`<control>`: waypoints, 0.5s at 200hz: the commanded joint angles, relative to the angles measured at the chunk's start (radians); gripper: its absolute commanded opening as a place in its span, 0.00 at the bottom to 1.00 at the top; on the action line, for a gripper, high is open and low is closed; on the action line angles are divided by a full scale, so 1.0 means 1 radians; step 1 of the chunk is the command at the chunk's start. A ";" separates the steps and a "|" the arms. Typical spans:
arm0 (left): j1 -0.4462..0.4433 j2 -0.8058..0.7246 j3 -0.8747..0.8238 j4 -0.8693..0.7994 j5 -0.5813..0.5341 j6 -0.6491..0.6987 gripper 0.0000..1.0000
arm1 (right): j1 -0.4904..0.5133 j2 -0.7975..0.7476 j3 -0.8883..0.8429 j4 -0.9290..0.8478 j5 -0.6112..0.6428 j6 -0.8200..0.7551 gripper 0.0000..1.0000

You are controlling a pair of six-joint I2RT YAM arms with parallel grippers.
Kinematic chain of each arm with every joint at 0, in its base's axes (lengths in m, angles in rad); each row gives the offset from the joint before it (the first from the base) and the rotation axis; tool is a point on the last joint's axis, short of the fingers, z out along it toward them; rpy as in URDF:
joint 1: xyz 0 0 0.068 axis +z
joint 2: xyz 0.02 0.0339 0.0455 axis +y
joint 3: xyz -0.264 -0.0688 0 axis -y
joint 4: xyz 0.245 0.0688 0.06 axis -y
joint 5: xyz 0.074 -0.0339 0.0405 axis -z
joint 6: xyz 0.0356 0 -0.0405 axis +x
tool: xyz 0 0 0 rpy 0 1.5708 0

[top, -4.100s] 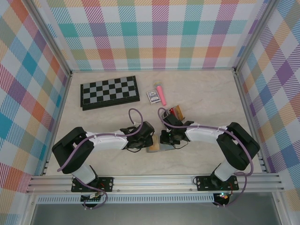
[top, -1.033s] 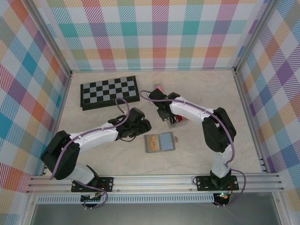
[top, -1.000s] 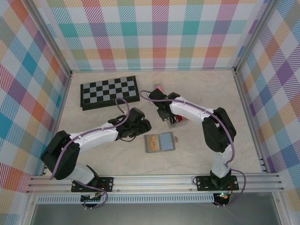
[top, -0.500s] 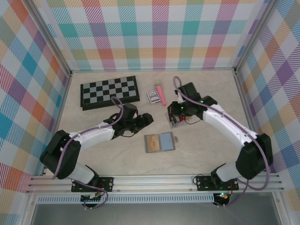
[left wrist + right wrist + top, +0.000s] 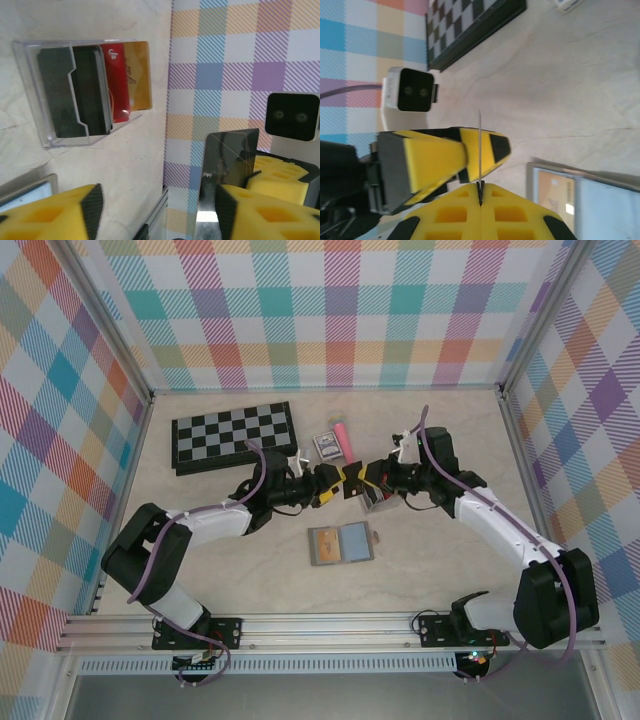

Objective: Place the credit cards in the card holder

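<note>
- My right claw is clamped on a dark card.
- My left claw is apart, with one finger beside that card.

A dark credit card of glossy, mirror-like plastic is clamped in the right gripper, which is matt yellow and looks rubbery. Ahead of the left gripper, a clear shiny plastic rack holds a glossy red card and a gold card on the smooth, matt, stone-look counter.
</note>
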 commanded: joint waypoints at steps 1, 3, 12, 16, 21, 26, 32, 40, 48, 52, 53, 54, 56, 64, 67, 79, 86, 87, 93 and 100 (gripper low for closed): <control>0.007 -0.007 0.012 0.090 0.036 -0.023 0.49 | -0.010 0.017 -0.013 0.110 -0.083 0.058 0.02; 0.007 -0.008 0.012 0.090 0.037 -0.023 0.48 | -0.010 0.018 -0.013 0.112 -0.084 0.059 0.02; 0.007 -0.012 0.016 0.089 0.043 -0.014 0.45 | -0.011 0.024 -0.016 0.123 -0.093 0.064 0.02; 0.007 -0.012 0.019 0.088 0.047 -0.012 0.44 | -0.012 0.029 -0.016 0.126 -0.099 0.065 0.02; 0.007 -0.014 0.021 0.089 0.051 -0.008 0.42 | -0.012 0.034 -0.015 0.129 -0.107 0.065 0.02; 0.007 -0.017 0.022 0.090 0.053 -0.006 0.40 | -0.013 0.040 -0.014 0.127 -0.112 0.065 0.02; 0.007 -0.022 0.023 0.091 0.052 -0.003 0.39 | -0.013 0.046 -0.014 0.128 -0.119 0.066 0.02; 0.007 -0.027 0.024 0.091 0.051 0.000 0.39 | -0.014 0.052 -0.016 0.134 -0.127 0.068 0.02; 0.007 -0.030 0.026 0.093 0.055 0.002 0.38 | -0.014 0.055 -0.018 0.133 -0.127 0.068 0.02; 0.007 -0.031 0.026 0.098 0.058 0.003 0.38 | -0.015 0.056 -0.020 0.130 -0.126 0.068 0.02; 0.007 -0.031 0.026 0.098 0.059 0.003 0.38 | -0.015 0.057 -0.021 0.131 -0.125 0.068 0.02; 0.007 -0.032 0.025 0.099 0.060 0.004 0.38 | -0.015 0.057 -0.022 0.131 -0.124 0.068 0.02; 0.007 -0.032 0.026 0.102 0.062 0.003 0.38 | -0.016 0.057 -0.023 0.130 -0.123 0.067 0.02; 0.007 -0.038 0.027 0.107 0.067 0.004 0.35 | -0.017 0.060 -0.026 0.135 -0.121 0.067 0.02; 0.007 -0.040 0.026 0.107 0.067 0.005 0.33 | -0.017 0.061 -0.026 0.135 -0.121 0.068 0.02; 0.007 -0.050 0.024 0.095 0.063 0.013 0.28 | -0.018 0.065 -0.028 0.126 -0.117 0.064 0.02; 0.007 -0.054 0.024 0.084 0.060 0.019 0.24 | -0.018 0.066 -0.028 0.120 -0.113 0.058 0.02; 0.007 -0.055 0.024 0.081 0.060 0.020 0.24 | -0.018 0.065 -0.028 0.118 -0.113 0.057 0.02; 0.007 -0.061 0.024 0.065 0.056 0.027 0.20 | -0.020 0.065 -0.027 0.105 -0.108 0.049 0.02; 0.007 -0.069 0.023 0.041 0.047 0.036 0.15 | -0.020 0.064 -0.025 0.085 -0.098 0.036 0.02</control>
